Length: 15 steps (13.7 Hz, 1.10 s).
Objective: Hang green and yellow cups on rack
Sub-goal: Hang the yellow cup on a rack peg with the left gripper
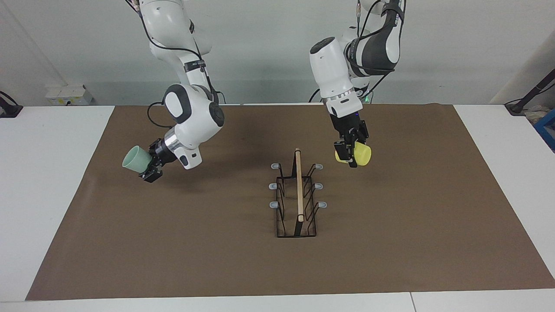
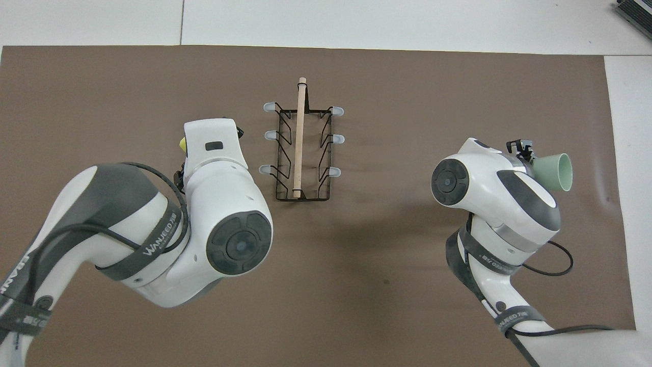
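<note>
White table — brown mat on it — rack on the mat.

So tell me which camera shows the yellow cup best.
The facing view: the yellow cup hangs in plain sight in the left gripper, just beside the rack. In the overhead view the left arm's wrist covers it, leaving only a yellow sliver.

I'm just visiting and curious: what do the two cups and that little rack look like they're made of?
The green cup and yellow cup look like thin matte plastic: even flat colour, no shine. The rack seems to be thin black metal wire with a pale, unpainted wooden bar on top; its prong tips carry grey pads, possibly rubber or soft plastic, though that is a guess.
</note>
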### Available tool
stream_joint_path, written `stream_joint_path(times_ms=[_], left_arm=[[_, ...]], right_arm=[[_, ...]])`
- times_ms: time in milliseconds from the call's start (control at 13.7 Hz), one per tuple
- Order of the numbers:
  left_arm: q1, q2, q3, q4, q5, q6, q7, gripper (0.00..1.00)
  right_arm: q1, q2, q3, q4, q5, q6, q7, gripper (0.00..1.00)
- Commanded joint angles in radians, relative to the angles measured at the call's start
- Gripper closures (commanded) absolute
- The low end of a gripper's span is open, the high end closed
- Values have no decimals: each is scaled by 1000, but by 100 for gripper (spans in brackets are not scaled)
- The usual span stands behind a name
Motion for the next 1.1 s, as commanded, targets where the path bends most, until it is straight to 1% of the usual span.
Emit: stream_joint_path(times_ms=[0, 73, 219, 365, 511, 657, 803, 1022], left_arm=[[-54, -37, 13, -94, 150, 60, -135, 100], [-58, -34, 13, -101, 202, 94, -153, 100], [-63, -11, 13, -101, 288, 105, -169, 100], [-66, 41, 12, -94, 406, 116, -273, 100], [-81, 82, 13, -82, 467, 114, -365, 100], [-80, 136, 12, -42, 491, 119, -404, 100], [-104, 142, 10, -51, 491, 123, -416, 100], [-126, 136, 10, -72, 488, 114, -428, 100]], right_arm=[[-9, -22, 26, 18, 103, 0, -4, 100], [-9, -22, 29, 27, 149, 6, -4, 100], [-9, -36, 32, 42, 235, 13, 1, 100], [-9, -41, 37, 82, 340, 18, 4, 100], [-7, -47, 38, 124, 474, 36, 8, 100], [-13, -62, 44, 153, 598, 55, 10, 100], [-12, -62, 43, 158, 770, 154, 10, 100], [-9, -70, 46, 158, 905, 205, 25, 100]])
